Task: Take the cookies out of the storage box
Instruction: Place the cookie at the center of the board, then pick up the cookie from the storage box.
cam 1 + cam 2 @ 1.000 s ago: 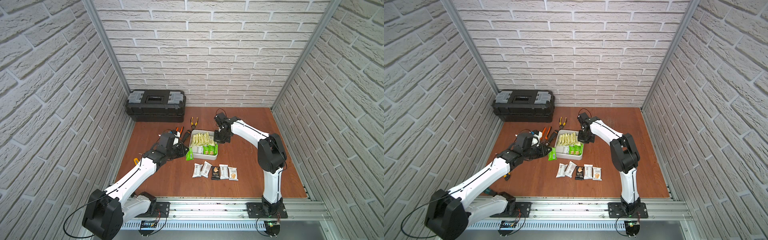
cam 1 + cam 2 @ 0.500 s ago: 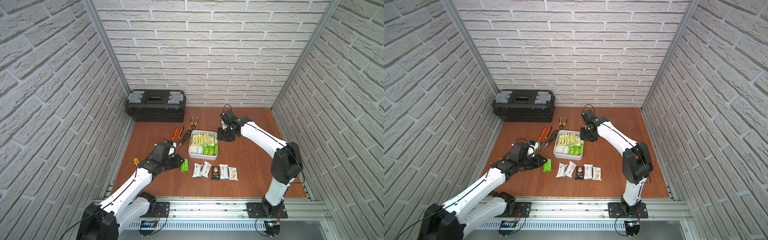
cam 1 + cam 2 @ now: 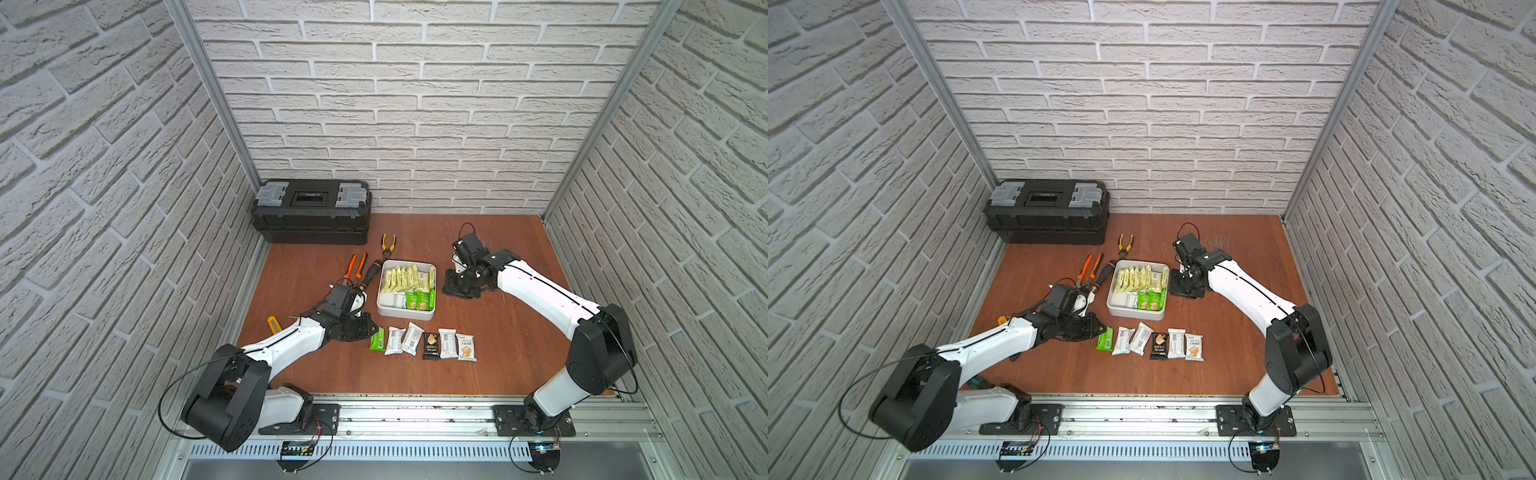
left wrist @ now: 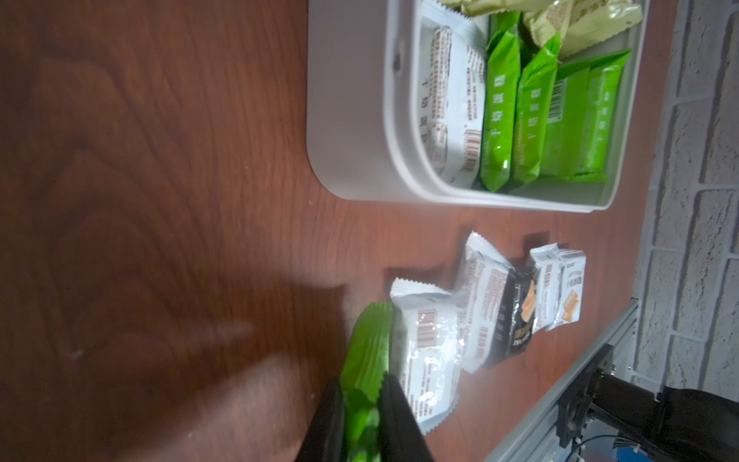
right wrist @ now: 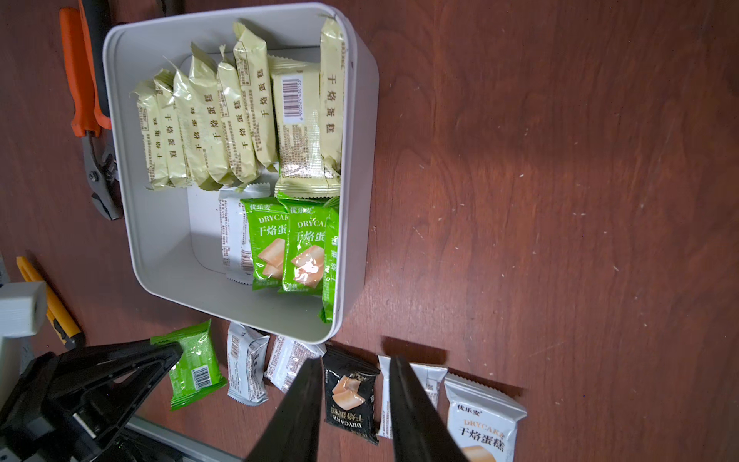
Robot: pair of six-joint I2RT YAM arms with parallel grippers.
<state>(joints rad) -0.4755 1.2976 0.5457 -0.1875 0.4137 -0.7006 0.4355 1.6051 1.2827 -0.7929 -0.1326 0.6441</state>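
Top views, both: storage box [image 3: 405,314] mid-table, mostly full of cookies [image 3: 405,279]; row of packets [image 3: 444,344] laid out on bare table [image 3: 498,353] just in front, probably to keep removed ones sorted. Right gripper [image 3: 455,289] raised beside box's right wall, clear wood behind it. Left wrist: left gripper [image 4: 362,384] pinched narrow on green packet [image 4: 370,340], just beside row's end packet, open wood outward. Right wrist: jaws parted, nothing between; pliers [image 5: 86,100] crowding box's far side.

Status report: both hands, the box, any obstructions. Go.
Left hand shut on green packet, at the end of the laid-out row. Right hand open, empty, beside storage box. Many cookies inside. Orange pliers beside box, not blocking.
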